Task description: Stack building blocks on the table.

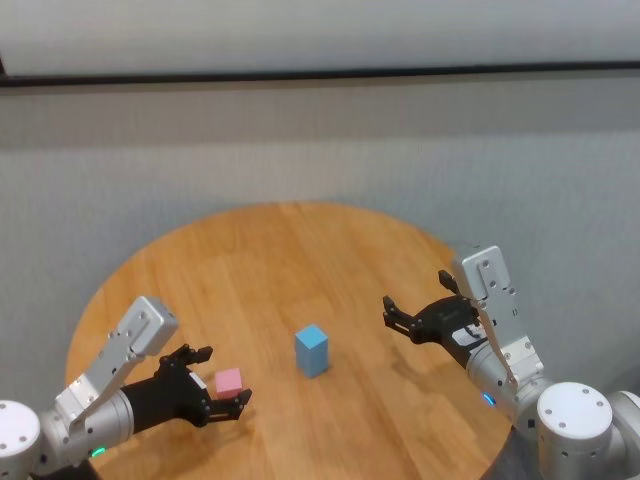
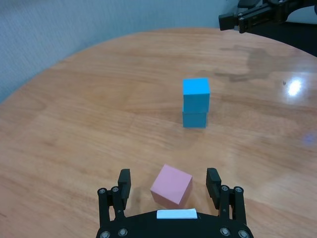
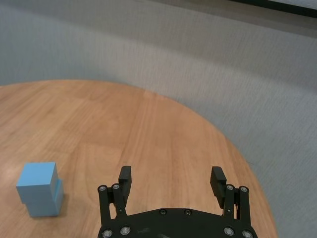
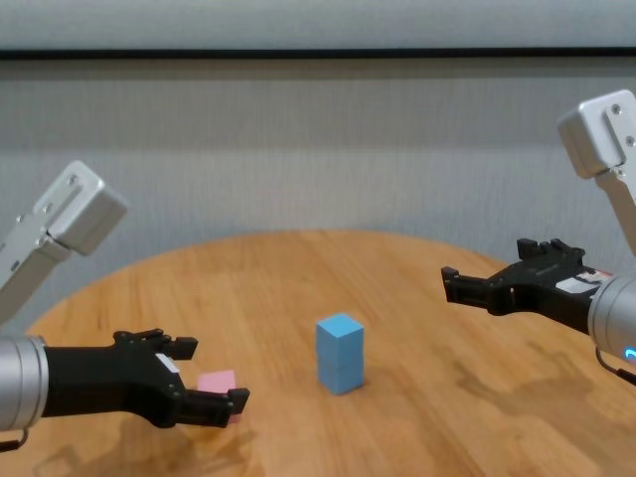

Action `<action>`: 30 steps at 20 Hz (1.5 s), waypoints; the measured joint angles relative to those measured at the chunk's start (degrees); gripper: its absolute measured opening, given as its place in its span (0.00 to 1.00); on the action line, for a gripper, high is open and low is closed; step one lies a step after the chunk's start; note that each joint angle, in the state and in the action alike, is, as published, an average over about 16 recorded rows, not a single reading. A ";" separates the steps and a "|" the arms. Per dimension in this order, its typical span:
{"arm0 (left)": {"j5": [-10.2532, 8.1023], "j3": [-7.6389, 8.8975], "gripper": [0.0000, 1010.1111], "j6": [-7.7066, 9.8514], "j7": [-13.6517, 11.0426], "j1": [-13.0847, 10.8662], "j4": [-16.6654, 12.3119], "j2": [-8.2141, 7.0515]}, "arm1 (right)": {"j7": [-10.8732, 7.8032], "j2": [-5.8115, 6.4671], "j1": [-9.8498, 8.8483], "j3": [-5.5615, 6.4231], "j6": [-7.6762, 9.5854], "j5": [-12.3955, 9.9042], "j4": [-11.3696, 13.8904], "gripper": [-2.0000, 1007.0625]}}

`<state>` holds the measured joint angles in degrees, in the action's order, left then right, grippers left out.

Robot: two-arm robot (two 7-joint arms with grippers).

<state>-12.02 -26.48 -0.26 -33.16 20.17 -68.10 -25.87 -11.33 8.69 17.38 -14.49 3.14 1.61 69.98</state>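
Two light blue blocks [image 1: 312, 350] stand stacked one on the other near the middle of the round wooden table [image 1: 280, 260]; the stack also shows in the left wrist view [image 2: 195, 102], the right wrist view [image 3: 40, 189] and the chest view [image 4: 340, 353]. The pink block [image 1: 229, 381] lies on the table to the left of the stack, between the open fingers of my left gripper [image 1: 222, 384]; the left wrist view shows gaps beside the pink block [image 2: 171, 185] on both sides. My right gripper [image 1: 390, 314] is open and empty, held above the table to the right of the stack.
A grey wall with a dark strip runs behind the table. The table's edge [image 3: 233, 148] curves close under my right gripper.
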 joint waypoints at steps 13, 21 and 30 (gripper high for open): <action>0.55 -0.51 0.99 3.70 2.02 -0.91 -1.70 0.01 | 0.00 0.00 0.00 0.00 0.00 0.00 0.00 1.00; 1.18 -0.80 0.99 5.45 2.69 -1.35 -2.82 0.37 | 0.00 0.00 0.00 0.00 0.00 0.00 0.00 1.00; 1.56 -1.18 0.99 5.23 2.32 -0.65 -1.37 1.13 | 0.00 0.00 0.00 0.00 0.00 0.00 0.00 1.00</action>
<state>-10.46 -27.66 4.98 -30.84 19.51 -69.47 -24.74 -11.33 8.69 17.38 -14.49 3.14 1.61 69.98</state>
